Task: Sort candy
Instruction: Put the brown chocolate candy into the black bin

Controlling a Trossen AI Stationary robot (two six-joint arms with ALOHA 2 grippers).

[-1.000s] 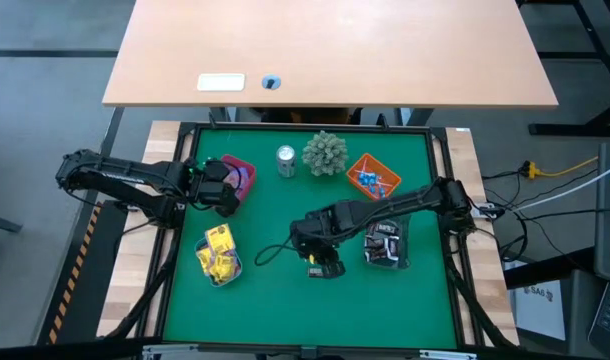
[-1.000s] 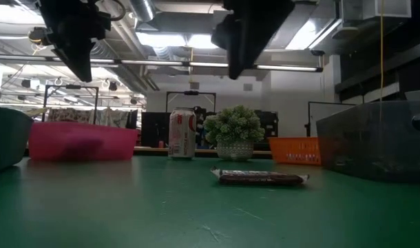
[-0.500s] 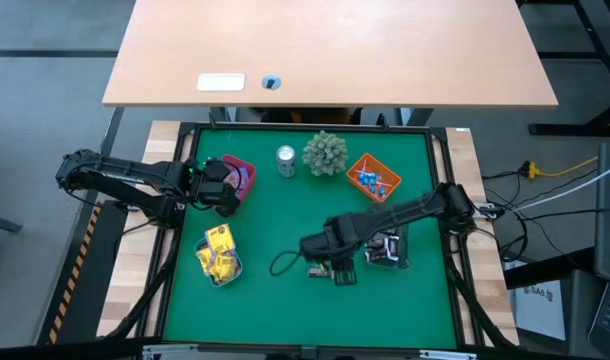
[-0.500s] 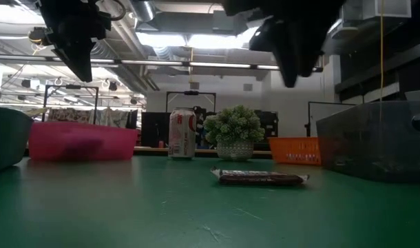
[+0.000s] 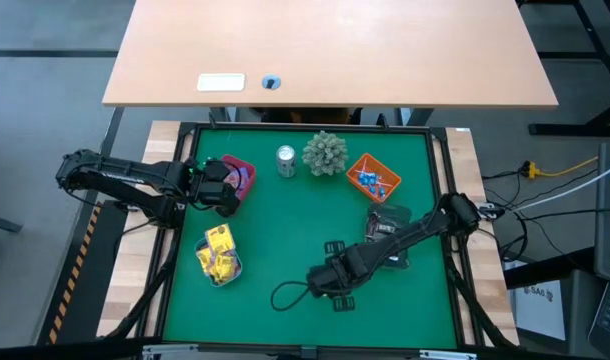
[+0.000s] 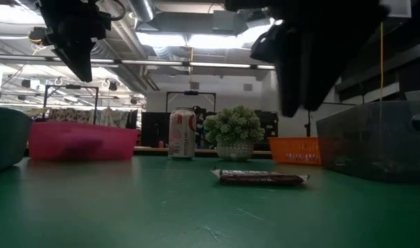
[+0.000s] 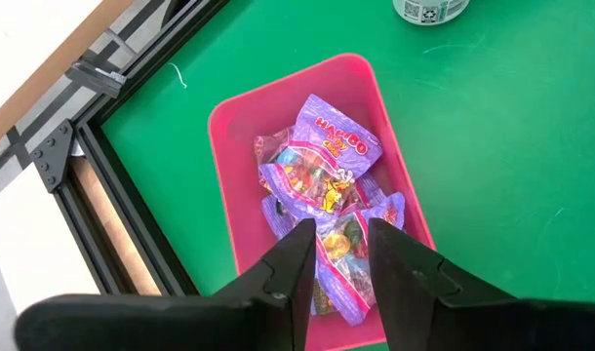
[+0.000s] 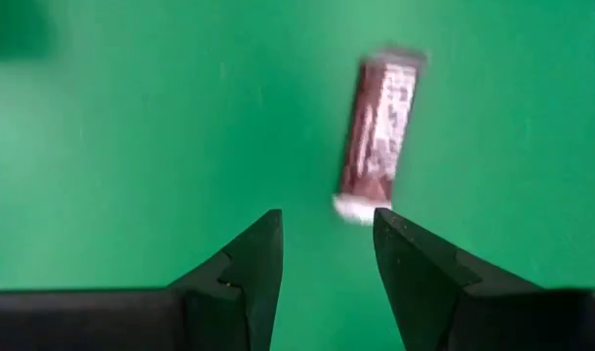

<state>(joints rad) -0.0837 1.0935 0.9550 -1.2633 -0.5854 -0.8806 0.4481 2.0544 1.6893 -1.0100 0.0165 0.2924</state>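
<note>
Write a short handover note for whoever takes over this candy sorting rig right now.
Left gripper: open, empty, over the pink plastic tray of purple candy packets.
Right gripper: open, empty, above the green mat near one loose dark brown mini bar.
Done: yellow packets in the clear tray, blue pieces in the orange tray, brown bars in the clear bin.
Left: that one bar.

Brown bar (image 8: 378,127) print blurred, unreadable

Bench (image 5: 285,230) top: matt green mat, faintly scuffed. Pink tray (image 7: 234,127): smooth plastic. Candy packets (image 7: 322,166) inside: glossy film. Brown bar (image 8: 378,122): shiny wrapper. Can (image 6: 182,134): metal. Far desk (image 5: 385,50): smooth wood.
</note>
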